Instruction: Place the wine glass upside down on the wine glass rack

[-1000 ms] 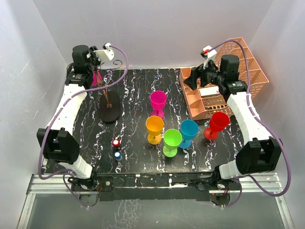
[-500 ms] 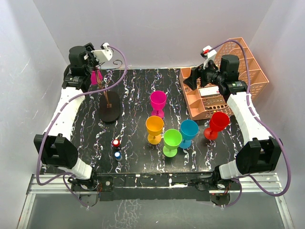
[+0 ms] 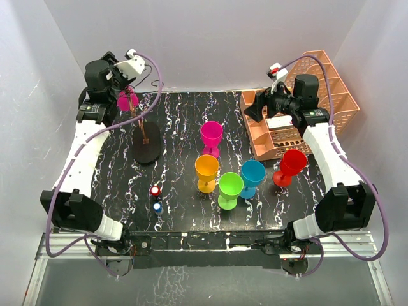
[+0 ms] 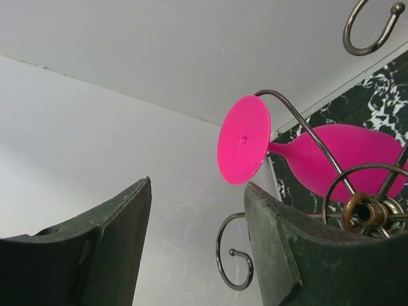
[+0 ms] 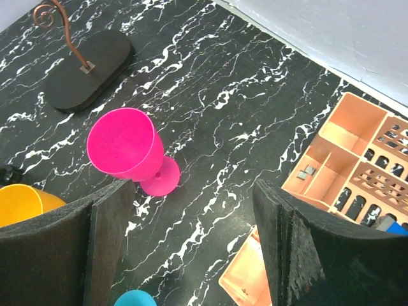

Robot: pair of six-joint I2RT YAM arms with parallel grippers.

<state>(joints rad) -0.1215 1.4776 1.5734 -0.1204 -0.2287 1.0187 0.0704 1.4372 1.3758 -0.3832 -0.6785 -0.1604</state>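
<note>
The wine glass rack stands at the back left on its flat black oval base (image 3: 147, 143), with a copper stem and dark scroll arms (image 4: 366, 210). A pink wine glass (image 3: 123, 101) hangs upside down in the arms. In the left wrist view its round foot (image 4: 243, 140) sits above a wire arm and its bowl (image 4: 347, 159) points down. My left gripper (image 3: 125, 78) is open and empty, just back from the foot (image 4: 197, 186). My right gripper (image 3: 255, 109) is open and empty over the table (image 5: 194, 188).
Several upright glasses stand mid-table: magenta (image 3: 211, 135), orange (image 3: 206, 169), green (image 3: 230, 187), blue (image 3: 252, 173), red (image 3: 292, 163). A peach plastic basket rack (image 3: 299, 115) stands at the back right. Two small caps (image 3: 155, 197) lie near the front left.
My left gripper has drawn back up and to the left, away from the rack. The pink glass stays hanging there. The right arm has barely moved.
</note>
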